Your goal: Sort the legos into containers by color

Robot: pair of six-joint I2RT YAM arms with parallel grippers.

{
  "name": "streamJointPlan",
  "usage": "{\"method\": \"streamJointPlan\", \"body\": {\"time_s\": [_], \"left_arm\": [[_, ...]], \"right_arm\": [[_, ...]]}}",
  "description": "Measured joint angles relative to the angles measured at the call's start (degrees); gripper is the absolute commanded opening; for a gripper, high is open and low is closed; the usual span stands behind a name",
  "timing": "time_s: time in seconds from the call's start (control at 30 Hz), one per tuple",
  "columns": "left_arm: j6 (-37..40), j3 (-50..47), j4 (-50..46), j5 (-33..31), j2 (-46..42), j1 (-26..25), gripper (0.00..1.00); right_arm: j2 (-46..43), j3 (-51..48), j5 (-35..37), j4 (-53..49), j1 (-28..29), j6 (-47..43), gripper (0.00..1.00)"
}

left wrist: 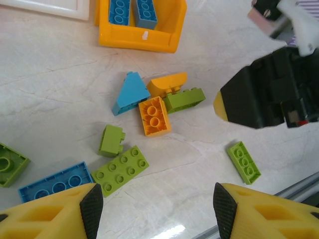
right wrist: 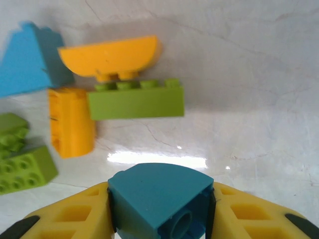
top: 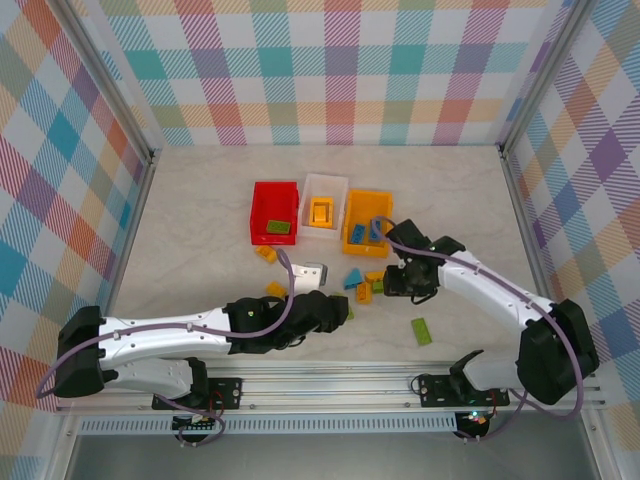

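My right gripper is shut on a teal-blue rounded brick, held just above the tabletop; from above it sits right of the loose pile. Ahead of it lie an orange curved brick, a lime long brick, an orange block and a blue wedge. My left gripper is open over the loose bricks, with a lime 2x4 brick just left of it. The red bin, white bin and orange-yellow bin stand side by side behind the pile.
The orange-yellow bin holds blue bricks; the red one holds a lime brick. A lone lime brick lies near the front right. Two orange bricks lie left of the pile. The metal rail runs along the near edge.
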Motion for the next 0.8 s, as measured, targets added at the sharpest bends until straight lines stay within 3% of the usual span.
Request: {"method": "streamJointPlan", "body": {"time_s": [0.2, 0.53, 0.67, 0.8], "left_arm": [[3.1, 5.4, -1.4, -2.4, 0.5, 0.0, 0.62], [7.8, 11.8, -1.2, -3.5, 4.1, 0.7, 0.62], [8.4, 11.8, -1.4, -3.5, 4.5, 1.0, 0.62], [8.6, 11.8, -1.4, -3.4, 4.5, 1.1, 0.62]], "right_arm": [[14.6, 20.5, 0.7, 0.5, -0.9, 0.0, 0.37], [41.1, 50.9, 1.9, -0.1, -7.3, 0.4, 0.40], [47.4, 57.9, 1.7, -1.3, -8.6, 0.5, 0.51], [49.2, 58.8, 1.4, -2.3, -8.8, 0.6, 0.61]]}}
